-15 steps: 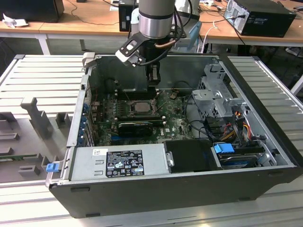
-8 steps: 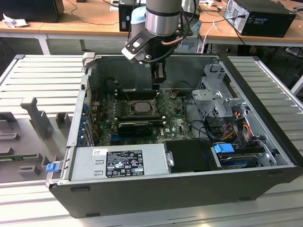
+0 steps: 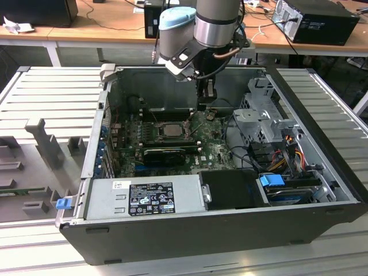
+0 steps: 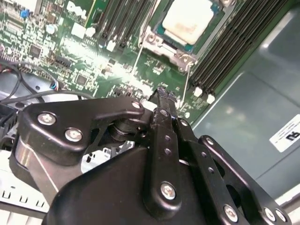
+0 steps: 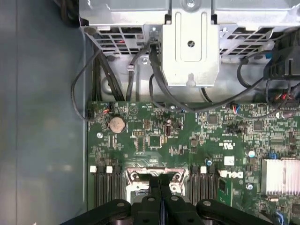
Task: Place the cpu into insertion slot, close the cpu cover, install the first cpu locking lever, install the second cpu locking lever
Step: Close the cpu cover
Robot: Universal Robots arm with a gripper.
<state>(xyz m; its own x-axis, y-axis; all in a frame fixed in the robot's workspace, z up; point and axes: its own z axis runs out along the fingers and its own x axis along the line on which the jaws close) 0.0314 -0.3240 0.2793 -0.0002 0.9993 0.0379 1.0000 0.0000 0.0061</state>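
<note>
- Gripper (image 3: 206, 103): carried on the arm and lowered into the open case (image 3: 322, 190). It is seen over the far part of the motherboard (image 3: 213, 146), toward the exterior view's right of the cpu and apart from it.
- Gripper fingers: seen pressed together in both wrist views (image 4: 161, 93) (image 5: 159, 180), with nothing seen between them. The tips are held close over the board, just beside the socket's lever end. Whether the board is touched cannot be told.
- Cpu (image 4: 187, 21): pale square chip, seated flat in the slot (image 3: 156, 130), also seen from outside (image 3: 168, 129).
- Cover (image 4: 165, 46): grey metal frame, laid down around the chip's edges.
- Levers (image 4: 137, 63): two thin wire rods, extended from the frame toward the gripper. Whether they are latched cannot be told.
- Memory slots (image 4: 225, 42): long black rows, set on both sides of the socket.
- Graphics card (image 3: 165, 154): long and black, mounted nearer the camera than the cpu.
- Power supply (image 3: 144, 198): grey box at the near wall.
- Drive cage (image 5: 190, 42): perforated metal, with black cables (image 5: 154, 89) routed beneath it.
- Coin cell (image 5: 116, 123): round, on the board near its edge.
- Heatsink (image 5: 280, 176): small, finned, silver.
</note>
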